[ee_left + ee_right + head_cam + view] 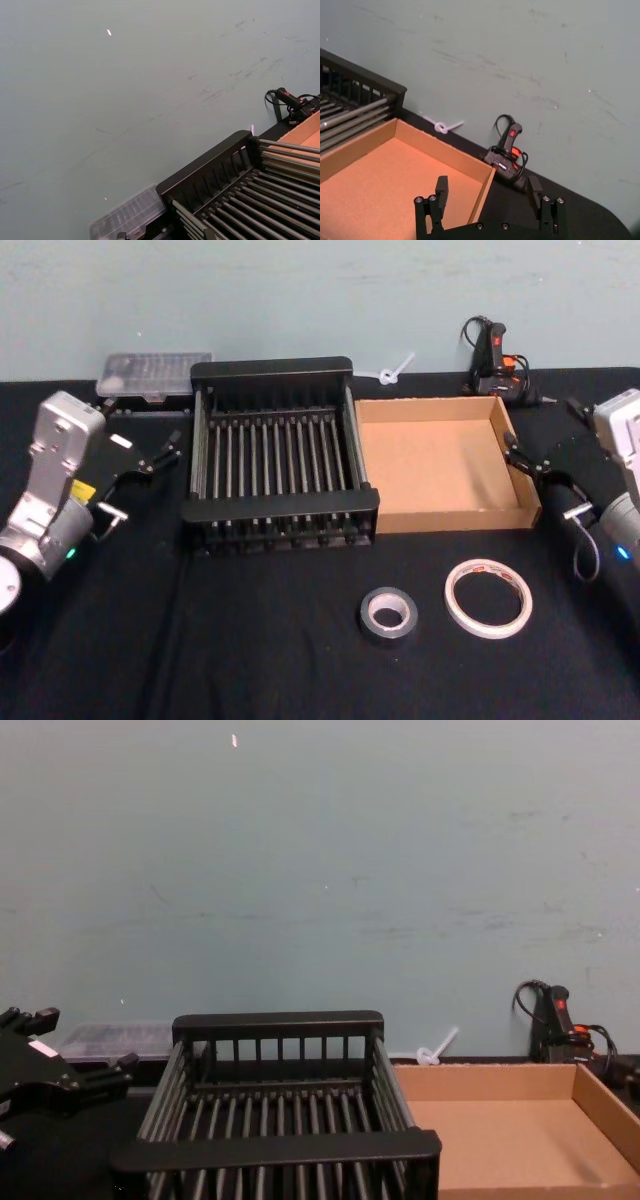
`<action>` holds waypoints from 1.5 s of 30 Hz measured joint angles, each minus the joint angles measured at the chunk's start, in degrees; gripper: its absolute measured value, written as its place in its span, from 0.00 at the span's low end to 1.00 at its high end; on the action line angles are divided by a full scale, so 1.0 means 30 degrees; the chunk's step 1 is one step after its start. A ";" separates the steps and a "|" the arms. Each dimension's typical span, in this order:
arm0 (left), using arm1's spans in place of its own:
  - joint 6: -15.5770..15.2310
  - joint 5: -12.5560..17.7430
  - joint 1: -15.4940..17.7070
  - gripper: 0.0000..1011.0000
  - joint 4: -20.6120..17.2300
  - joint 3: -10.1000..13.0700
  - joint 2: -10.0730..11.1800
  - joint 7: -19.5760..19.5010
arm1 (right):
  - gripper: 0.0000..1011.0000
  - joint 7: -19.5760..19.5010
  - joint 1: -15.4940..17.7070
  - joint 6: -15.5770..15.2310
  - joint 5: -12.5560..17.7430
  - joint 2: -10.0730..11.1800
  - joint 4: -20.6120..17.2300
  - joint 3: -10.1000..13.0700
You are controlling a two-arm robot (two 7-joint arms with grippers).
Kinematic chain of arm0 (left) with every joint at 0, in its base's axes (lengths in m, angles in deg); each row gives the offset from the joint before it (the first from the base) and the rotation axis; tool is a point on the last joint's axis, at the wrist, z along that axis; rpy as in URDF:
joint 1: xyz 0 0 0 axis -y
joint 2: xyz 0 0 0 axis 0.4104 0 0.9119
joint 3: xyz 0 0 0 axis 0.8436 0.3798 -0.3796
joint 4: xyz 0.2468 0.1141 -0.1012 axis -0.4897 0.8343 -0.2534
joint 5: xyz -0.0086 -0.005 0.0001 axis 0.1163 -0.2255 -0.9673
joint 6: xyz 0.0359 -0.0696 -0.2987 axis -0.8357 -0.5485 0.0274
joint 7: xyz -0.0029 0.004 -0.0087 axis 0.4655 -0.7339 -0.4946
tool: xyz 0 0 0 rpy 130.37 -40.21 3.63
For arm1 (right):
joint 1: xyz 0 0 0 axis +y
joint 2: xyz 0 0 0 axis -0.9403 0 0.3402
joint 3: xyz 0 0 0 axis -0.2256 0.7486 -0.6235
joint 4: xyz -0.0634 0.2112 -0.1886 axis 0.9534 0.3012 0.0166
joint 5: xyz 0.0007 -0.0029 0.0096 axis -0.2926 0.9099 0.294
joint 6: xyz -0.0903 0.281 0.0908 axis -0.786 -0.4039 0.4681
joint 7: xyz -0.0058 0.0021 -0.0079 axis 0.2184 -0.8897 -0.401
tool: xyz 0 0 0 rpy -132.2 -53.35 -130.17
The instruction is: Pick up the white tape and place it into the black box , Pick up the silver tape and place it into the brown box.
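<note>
The white tape point(488, 597) lies flat on the black cloth near the front right. Just to its left the silver tape point(388, 615) lies flat too. Behind them stand the black box point(270, 368) in the middle and the brown box point(430, 465) touching its right side; nothing lies in either. My left gripper point(155, 455) hovers open beside the black box's left wall, also in the chest view point(80, 1042). My right gripper point(524, 458) hangs open over the brown box's right wall point(488, 191), nothing between its fingers. Both tapes lie well in front of both grippers.
A clear plastic case point(152, 375) sits at the back left beside the black box. A black tool with red parts and a cable point(495, 365) stands at the back right, and a white tie point(395, 370) lies by the wall. Open black cloth surrounds the tapes.
</note>
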 joint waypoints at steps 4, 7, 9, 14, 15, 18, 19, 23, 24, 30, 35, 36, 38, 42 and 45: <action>0.0000 0.0000 0.0001 0.99 0.0000 0.0000 0.0000 0.0000 | 0.99 0.0393 -0.0060 0.0013 0.0059 -0.0067 -0.0186 0.0327; 0.0000 -0.0001 0.0001 0.99 0.0000 0.0000 0.0000 0.0000 | 0.99 0.0589 -0.0037 -0.0012 0.0205 -0.0080 -0.0378 0.0604; 0.0000 -0.0001 0.0001 0.99 0.0000 -0.0001 -0.0001 0.0001 | 0.99 0.0701 0.0000 -0.0083 0.0284 -0.0049 -0.0503 0.0746; 0.0000 0.0000 0.0002 0.99 0.0001 0.0000 0.0000 0.0000 | 0.99 0.1438 0.0133 -0.0790 0.0834 0.0306 -0.1247 0.1324; 0.0000 0.0000 0.0001 0.99 0.0000 0.0000 0.0000 0.0000 | 0.99 0.1579 0.0161 -0.0920 0.0976 0.0370 -0.1378 0.1420; 0.0000 0.0000 0.0001 0.99 0.0000 0.0000 0.0000 0.0000 | 0.99 0.2075 0.0288 -0.1334 0.1426 0.0661 -0.1928 0.1864; 0.0000 -0.0001 0.0001 0.99 0.0000 0.0000 0.0000 0.0000 | 0.99 0.2214 0.0328 -0.1471 0.1571 0.0750 -0.2103 0.1986; 0.0000 -0.0001 0.0002 0.99 0.0000 -0.0001 0.0000 0.0000 | 0.99 0.3095 0.0574 -0.2353 0.2306 0.1389 -0.3174 0.2658; 0.0000 0.0000 0.0001 0.99 0.0000 0.0000 -0.0001 -0.0001 | 0.99 0.3278 0.0611 -0.2522 0.2423 0.1512 -0.3333 0.2756; 0.0000 0.0000 0.0001 0.99 0.0001 0.0000 -0.0001 0.0000 | 0.99 0.4643 0.0982 -0.3815 0.3389 0.2437 -0.4592 0.3562; 0.0000 -0.0001 0.0002 0.99 0.0000 -0.0001 0.0000 0.0000 | 0.99 0.5595 0.1412 -0.4812 0.4194 0.3047 -0.5356 0.4229; 0.0000 -0.0001 0.0002 0.99 0.0000 -0.0001 0.0000 0.0000 | 0.99 0.5749 0.1495 -0.4982 0.4313 0.3147 -0.5471 0.4320; 0.0000 0.0000 0.0000 0.99 0.0000 0.0000 -0.0001 0.0000 | 0.99 0.6154 0.1776 -0.5493 0.4603 0.3474 -0.5829 0.4593; 0.0000 0.0000 0.0001 0.99 -0.0001 -0.0001 -0.0001 -0.0001 | 0.99 0.6669 0.2223 -0.6233 0.4802 0.3932 -0.6313 0.4870; 0.0000 0.0000 0.0001 0.99 0.0000 -0.0001 -0.0001 0.0000 | 0.99 0.7097 0.2592 -0.6805 0.4908 0.4238 -0.6614 0.4982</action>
